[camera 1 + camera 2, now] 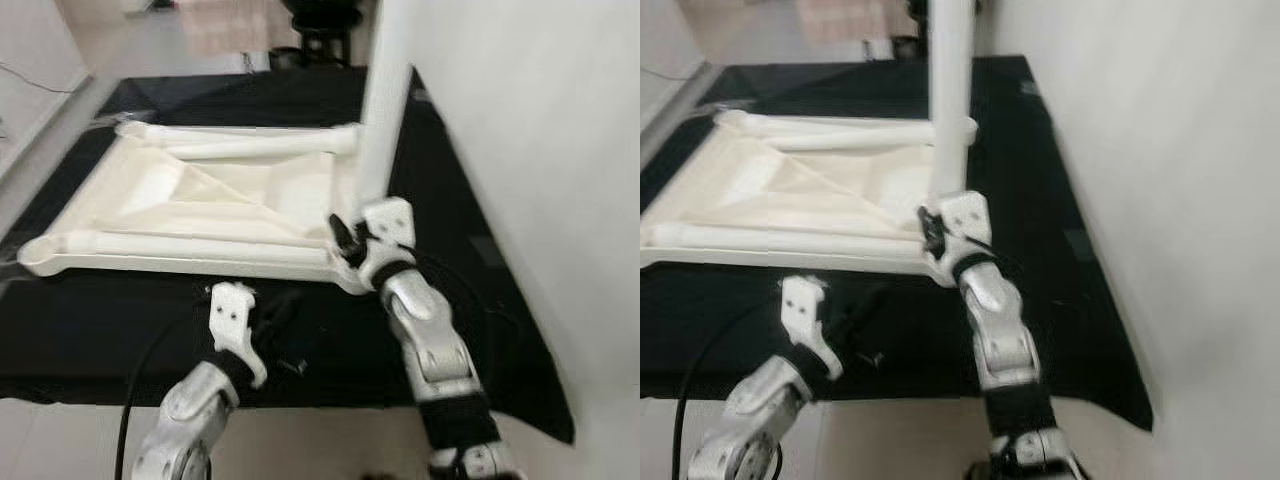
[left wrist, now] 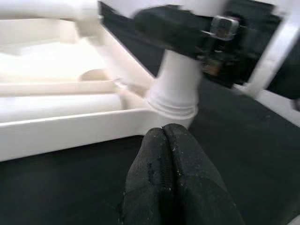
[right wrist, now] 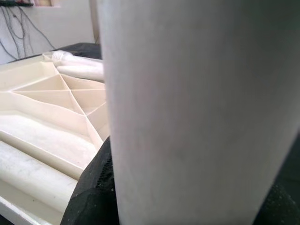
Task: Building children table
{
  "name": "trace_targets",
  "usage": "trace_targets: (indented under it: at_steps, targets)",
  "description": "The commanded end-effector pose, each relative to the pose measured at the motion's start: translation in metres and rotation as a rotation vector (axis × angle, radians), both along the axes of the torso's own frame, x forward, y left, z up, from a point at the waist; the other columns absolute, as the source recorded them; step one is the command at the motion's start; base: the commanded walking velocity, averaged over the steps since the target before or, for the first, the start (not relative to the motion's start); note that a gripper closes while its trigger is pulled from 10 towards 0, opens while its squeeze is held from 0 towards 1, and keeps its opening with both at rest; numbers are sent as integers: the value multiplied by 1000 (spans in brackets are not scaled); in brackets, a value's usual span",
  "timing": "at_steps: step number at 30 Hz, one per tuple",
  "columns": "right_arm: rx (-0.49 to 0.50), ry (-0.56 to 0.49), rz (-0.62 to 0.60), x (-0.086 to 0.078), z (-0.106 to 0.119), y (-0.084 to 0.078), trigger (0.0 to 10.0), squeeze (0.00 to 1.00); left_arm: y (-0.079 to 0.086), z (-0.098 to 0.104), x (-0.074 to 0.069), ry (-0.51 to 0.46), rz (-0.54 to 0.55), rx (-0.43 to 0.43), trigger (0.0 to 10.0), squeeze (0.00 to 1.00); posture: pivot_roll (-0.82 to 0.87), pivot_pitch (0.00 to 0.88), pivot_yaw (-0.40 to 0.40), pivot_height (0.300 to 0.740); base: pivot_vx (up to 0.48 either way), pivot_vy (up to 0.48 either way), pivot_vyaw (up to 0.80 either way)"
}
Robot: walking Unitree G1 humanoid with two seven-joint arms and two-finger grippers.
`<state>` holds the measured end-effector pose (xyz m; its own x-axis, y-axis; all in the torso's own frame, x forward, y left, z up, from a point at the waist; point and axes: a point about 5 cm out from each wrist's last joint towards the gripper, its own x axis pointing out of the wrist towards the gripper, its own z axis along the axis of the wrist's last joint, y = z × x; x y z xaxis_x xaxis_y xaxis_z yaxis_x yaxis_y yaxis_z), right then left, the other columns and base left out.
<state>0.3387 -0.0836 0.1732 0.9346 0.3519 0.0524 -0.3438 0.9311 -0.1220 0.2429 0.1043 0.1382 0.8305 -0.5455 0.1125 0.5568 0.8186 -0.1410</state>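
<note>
Leg-fitting step: right tool [image 1: 345, 245] clamped on upright leg [image 1: 385, 120] at tabletop [image 1: 200, 190] 4 o'clock corner socket; left tool [image 2: 168, 154] together, idle; next, press leg down squarely.

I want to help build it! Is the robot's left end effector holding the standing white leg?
No, the left end effector is shut and holds nothing; the right end effector grips the table leg.

The upright table leg [image 1: 950, 90] runs off the top edge, its upper end cut off. The right hand [image 1: 345, 243] is in plain view at the foot of that leg. The tabletop's [image 1: 200, 200] far-left corner is blurred.
</note>
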Motion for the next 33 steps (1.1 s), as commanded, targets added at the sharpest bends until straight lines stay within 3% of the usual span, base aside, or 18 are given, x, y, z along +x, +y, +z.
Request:
trace_targets:
  at_steps: [1, 3, 4, 6, 7, 10, 11, 12, 13, 18, 25, 26, 33]
  targets:
    - [-35, 160, -38, 6, -32, -11, 0, 0, 2, -6, -1, 20, 14, 6, 10000, 0, 24, 167, -3, 740, 0, 0, 0]
    - [-28, 179, -48, 10, -34, -15, 0, 0, 2, -6, -1, 17, 21, 8, 10000, 0, 24, 167, -3, 740, 0, 0, 0]
    - [-33, 162, -37, 13, -31, -19, 10000, 0, 3, -5, 0, 16, 25, 8, 10000, 0, 24, 164, 1, 740, 0, 0, 0]
    - [-33, 162, -37, 13, -31, -19, 10000, 0, 3, -5, 0, 16, 25, 8, 10000, 0, 24, 164, 1, 740, 0, 0, 0]
    - [-15, 142, 6, 16, -27, -20, 10000, 1000, 3, -5, 0, 18, 24, 6, 10000, 0, 23, 162, 5, 740, 0, 0, 0]
    - [6, 66, 119, 19, -8, -22, 10000, 1000, 4, -6, 0, 24, 15, 4, 10000, 0, 41, 158, 20, 740, 0, 0, 0]
    - [14, 54, 191, 21, -1, -25, 10000, 584, 4, -6, 0, 26, 12, 5, 10000, 0, 44, 158, 21, 740, 0, 0, 0]
    - [14, 54, 191, 21, -1, -25, 10000, 584, 4, -6, 0, 26, 12, 5, 10000, 0, 44, 158, 21, 740, 0, 0, 0]
    - [-21, 40, 273, 25, 10, -33, 10000, 0, 4, -6, 0, 27, 10, 5, 10000, 0, 47, 156, 19, 740, 0, 0, 0]
    - [-112, 63, 447, 33, 18, -41, 10000, 0, 4, -6, 0, 28, 11, 7, 10000, 0, 58, 153, 12, 740, 0, 0, 0]
    - [-95, 107, 538, 41, 21, -47, 10000, 0, 4, -6, -2, 27, 11, 6, 10000, 0, 69, 154, 4, 740, 0, 0, 0]
    - [-63, 128, 549, 43, 22, -49, 275, 0, 3, -6, -2, 28, 11, 5, 10000, 0, 70, 155, 1, 740, 0, 0, 0]
    - [5, 171, 588, 47, 23, -55, 0, 0, 0, -6, -4, 29, 9, 1, 10000, 0, 75, 161, -3, 740, 0, 0, 0]
